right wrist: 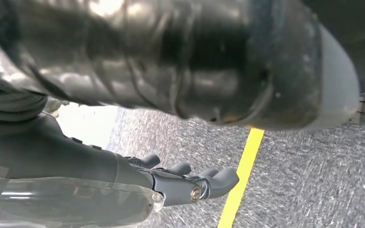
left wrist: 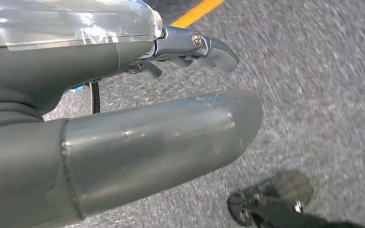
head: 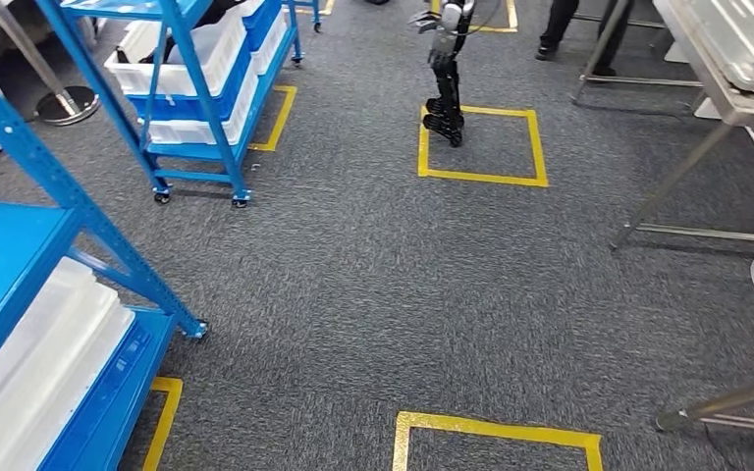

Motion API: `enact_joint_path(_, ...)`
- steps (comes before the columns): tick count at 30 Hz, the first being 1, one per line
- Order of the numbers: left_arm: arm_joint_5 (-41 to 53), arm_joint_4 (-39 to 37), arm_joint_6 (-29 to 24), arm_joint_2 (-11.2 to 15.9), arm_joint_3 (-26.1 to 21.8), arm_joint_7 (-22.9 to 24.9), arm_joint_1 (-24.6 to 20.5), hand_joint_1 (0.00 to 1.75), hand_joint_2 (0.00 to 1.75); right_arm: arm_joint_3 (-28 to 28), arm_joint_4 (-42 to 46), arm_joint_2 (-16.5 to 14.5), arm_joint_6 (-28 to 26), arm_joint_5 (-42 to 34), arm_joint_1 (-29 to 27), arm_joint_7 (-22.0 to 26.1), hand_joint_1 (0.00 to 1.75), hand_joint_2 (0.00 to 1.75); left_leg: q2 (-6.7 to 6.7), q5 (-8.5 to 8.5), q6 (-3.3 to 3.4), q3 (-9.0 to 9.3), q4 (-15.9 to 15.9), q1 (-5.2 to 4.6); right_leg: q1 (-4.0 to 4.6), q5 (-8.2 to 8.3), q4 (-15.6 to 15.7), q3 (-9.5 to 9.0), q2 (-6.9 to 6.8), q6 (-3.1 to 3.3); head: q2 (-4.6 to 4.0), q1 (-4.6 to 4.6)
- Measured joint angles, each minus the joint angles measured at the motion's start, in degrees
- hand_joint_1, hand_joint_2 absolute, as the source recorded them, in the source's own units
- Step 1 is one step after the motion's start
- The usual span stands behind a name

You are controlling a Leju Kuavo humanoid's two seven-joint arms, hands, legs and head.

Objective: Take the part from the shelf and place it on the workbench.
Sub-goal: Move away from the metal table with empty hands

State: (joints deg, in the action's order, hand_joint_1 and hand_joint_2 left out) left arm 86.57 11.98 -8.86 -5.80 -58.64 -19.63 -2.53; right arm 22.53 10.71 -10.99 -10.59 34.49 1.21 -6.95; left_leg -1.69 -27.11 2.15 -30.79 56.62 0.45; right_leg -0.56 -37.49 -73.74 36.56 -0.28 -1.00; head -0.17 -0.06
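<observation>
Both arms hung over grey carpet. The left robot hand [left wrist: 138, 133] held nothing, fingers apart and extended; the right robot hand [right wrist: 180, 183] was likewise empty, fingers loosely spread beside a yellow floor line [right wrist: 241, 175]. Farther off stood the blue shelf [head: 196, 98] with white bins; the part could not be made out. The steel bench [head: 736, 88] stood opposite.

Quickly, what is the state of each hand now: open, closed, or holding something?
Left hand: open, fingers extended over the carpet, holding nothing.
Right hand: open, fingers apart, holding nothing.
</observation>
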Motion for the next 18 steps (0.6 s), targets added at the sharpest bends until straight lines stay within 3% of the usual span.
enact_joint_path(1, 0.0, 0.0, 0.0, 0.0, 0.0, 0.0, 0.0, 0.0, 0.0, 0.0, 0.0, 0.0, 0.0, 0.1, 0.0, 0.0, 0.0, 0.0, -0.81, -0.03, -0.03, 0.06, 0.1, 0.0, -0.08, 1.55, 1.1, -0.26, 0.14, 0.03, 0.0, 0.0)
enact_joint_path(2, 0.0, 0.0, 0.0, 0.0, 0.0, 0.0, 0.0, 0.0, 0.0, 0.0, 0.0, 0.0, 0.0, 0.1, 0.0, 0.0, 0.0, 0.0, -1.65, -0.09, -0.11, 0.14, 0.2, 0.02, -0.18, 3.94, 4.3, -1.47, 0.59, 0.11, 0.0, 0.01)
enact_joint_path(4, 0.1, 0.0, 0.0, -0.1, 0.0, 0.0, 0.0, 0.0, 0.0, 0.0, 0.0, 0.0, -0.1, 0.2, -0.2, 0.0, 0.0, 0.0, -3.13, -0.29, -0.45, 0.04, 0.6, 0.02, -0.37, 7.58, 11.7, -4.46, 2.99, 0.46, 0.0, 0.0)
enact_joint_path(6, 0.1, 0.0, 0.0, -0.1, 0.0, 0.0, 0.0, 0.0, 0.0, 0.0, 0.0, 0.0, -0.1, 0.2, -0.2, 0.0, 0.0, 0.0, -4.28, -0.3, -1.13, -0.41, 0.8, 0.08, -0.31, 8.36, 14.9, -5.63, 4.59, 0.82, 0.0, -0.01)
enact_joint_path(8, 0.3, 0.0, 0.0, -0.1, 0.0, 0.0, 0.2, 0.0, 0.0, 0.0, -0.1, 0.0, -0.1, 0.2, 0.1, 0.1, 0.0, 0.0, -5.36, -0.14, -1.96, -0.81, 0.7, 0.22, -0.25, 8.45, 15.3, -5.71, 3.69, 1.3, 0.0, -0.01)
enact_joint_path(9, 0.3, 0.0, 0.0, -0.1, 0.0, 0.0, 0.2, 0.0, 0.0, 0.0, -0.1, 0.0, -0.1, 0.2, 0.1, 0.1, 0.0, 0.0, -4.95, -0.39, -2.27, -1.01, 1.0, 0.2, -0.34, 8.6, 15.6, -5.88, 3.03, 1.69, 0.0, -0.01)
enact_joint_path(11, 0.4, 0.0, 0.0, -0.2, 0.0, 0.0, 0.2, 0.0, 0.0, 0.0, -0.1, -0.1, 0.0, 0.2, 0.1, 0.1, 0.0, 0.0, -2.39, -2.6, -2.73, -2.56, 4.3, 0.17, -0.51, 8.87, 16.3, -6.17, 1.46, 2.5, 0.0, -0.08)
enact_joint_path(12, 0.5, 0.0, 0.0, -0.2, 0.0, 0.0, 0.1, 0.0, 0.0, 0.0, -0.1, -0.1, 0.0, 0.2, 0.0, 0.1, 0.0, 0.0, -0.66, -4.49, -2.89, -4.14, 7.6, 0.17, -0.37, 8.87, 16.3, -6.22, 0.64, 2.76, 0.0, -0.11)
enact_joint_path(14, 0.5, 0.0, 0.0, -0.3, 0.0, 0.0, 0.0, 0.0, 0.0, 0.0, -0.1, -0.1, 0.1, 0.2, -0.2, 0.0, 0.0, 0.0, 0.83, -7.65, -3.26, -7.59, 14.9, 0.29, -0.15, 8.75, 16.3, -6.19, -1.06, 3.01, 0.0, -0.14)
enact_joint_path(15, 0.5, 0.0, 0.0, -0.3, 0.0, 0.0, 0.1, 0.0, 0.0, 0.0, -0.1, 0.0, 0.1, 0.2, -0.2, 0.0, 0.0, 0.0, 1.12, -7.91, -3.4, -8.36, 16.6, 0.33, -0.11, 8.67, 16.3, -6.21, -1.85, 3.03, 0.0, -0.14)
enact_joint_path(16, 0.5, 0.0, 0.0, -0.2, 0.0, 0.0, 0.2, 0.0, 0.0, 0.0, -0.1, 0.0, 0.1, 0.2, -0.2, 0.0, 0.0, 0.0, 1.35, -7.07, -3.47, -8.02, 16.1, 0.35, -0.1, 8.59, 16.3, -6.27, -2.57, 2.99, 0.0, -0.14)
enact_joint_path(18, 0.5, 0.0, 0.0, -0.2, 0.0, 0.0, 0.3, 0.0, 0.0, 0.0, -0.1, 0.0, 0.1, 0.2, -0.1, 0.0, 0.0, 0.0, 2.78, -3.3, -3.29, -4.23, 9.2, 0.33, -0.09, 8.33, 16.2, -6.57, -3.85, 2.73, 0.0, -0.14)
